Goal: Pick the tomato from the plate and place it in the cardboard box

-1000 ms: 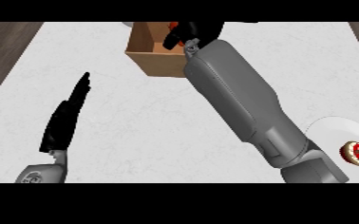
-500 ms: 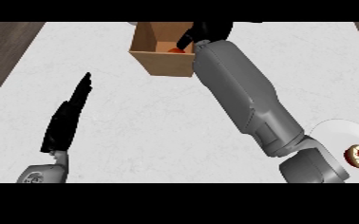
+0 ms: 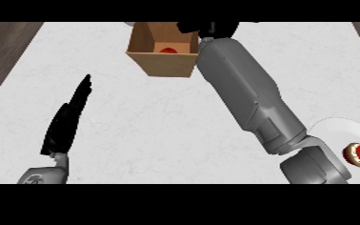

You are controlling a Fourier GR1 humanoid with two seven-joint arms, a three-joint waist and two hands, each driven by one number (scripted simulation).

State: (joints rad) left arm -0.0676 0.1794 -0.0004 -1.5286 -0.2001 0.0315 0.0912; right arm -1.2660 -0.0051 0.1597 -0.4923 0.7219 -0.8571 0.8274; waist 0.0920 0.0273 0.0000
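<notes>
Both smooth grey forearms are bulky, rounded shells. Each ends in a matte black hand: left hand [image 3: 67, 124], right hand [image 3: 211, 27].

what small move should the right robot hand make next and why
Probably lift the right robot hand up and back from the cardboard box. The tomato already lies inside the box, apart from the hand, which sits at the box's far right rim. The left robot hand rests open at the lower left.
</notes>
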